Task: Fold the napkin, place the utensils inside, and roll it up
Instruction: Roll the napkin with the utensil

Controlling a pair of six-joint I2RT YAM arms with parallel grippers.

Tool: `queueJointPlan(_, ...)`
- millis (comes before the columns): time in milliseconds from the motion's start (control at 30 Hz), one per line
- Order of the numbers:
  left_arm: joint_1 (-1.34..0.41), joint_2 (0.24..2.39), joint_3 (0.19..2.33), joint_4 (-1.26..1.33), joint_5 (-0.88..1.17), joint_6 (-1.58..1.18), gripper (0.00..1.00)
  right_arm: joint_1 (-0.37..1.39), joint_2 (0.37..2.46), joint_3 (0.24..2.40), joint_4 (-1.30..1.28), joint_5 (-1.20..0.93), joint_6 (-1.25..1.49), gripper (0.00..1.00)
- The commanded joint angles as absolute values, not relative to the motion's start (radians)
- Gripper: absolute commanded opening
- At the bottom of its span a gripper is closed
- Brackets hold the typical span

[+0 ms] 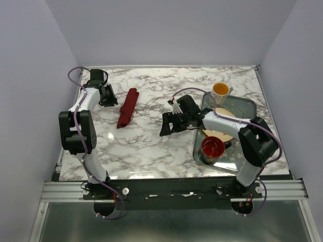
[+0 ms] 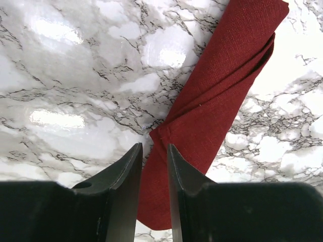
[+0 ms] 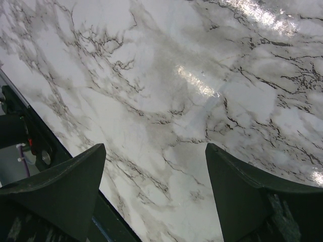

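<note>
Marble table (image 1: pixel 151 146), pale walls (image 1: pixel 166 30). Left gripper (image 2: pixel 154 147) is slightly parted over the napkin (image 2: pixel 222 91); right gripper (image 3: pixel 155 146) is spread wide. Only the overhead view shows the tray (image 1: pixel 250 101).

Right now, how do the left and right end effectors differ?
Gap: the left end effector shows only a narrow slit between its fingers; the right end effector stands wide open. Below: the left looks down on the bundled napkin; the right on bare marble table. Place: left at the table's far left, right mid-table beside the tray. Shared: black fingers, nothing visibly gripped.
</note>
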State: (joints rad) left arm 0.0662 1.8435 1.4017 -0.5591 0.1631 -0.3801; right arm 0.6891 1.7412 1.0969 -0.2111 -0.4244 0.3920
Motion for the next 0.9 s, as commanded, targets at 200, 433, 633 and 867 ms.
queueJointPlan(200, 0.061, 1.816, 1.431, -0.586, 0.150, -0.370, 0.35, 0.701, 1.747, 1.111, -0.221, -0.428, 0.387, 0.88)
queueJointPlan(433, 0.029, 1.770, 1.433, -0.575, 0.250, -0.382, 0.32, 0.701, 1.758, 1.121, -0.221, -0.430, 0.388, 0.88)
queueJointPlan(633, 0.028, 1.848, 1.466, -0.589, 0.273, -0.393, 0.39, 0.701, 1.752, 1.121, -0.221, -0.430, 0.388, 0.88)
queueJointPlan(867, 0.028, 1.911, 1.479, -0.592, 0.255, -0.376, 0.51, 0.699, 1.744, 1.117, -0.221, -0.425, 0.387, 0.88)
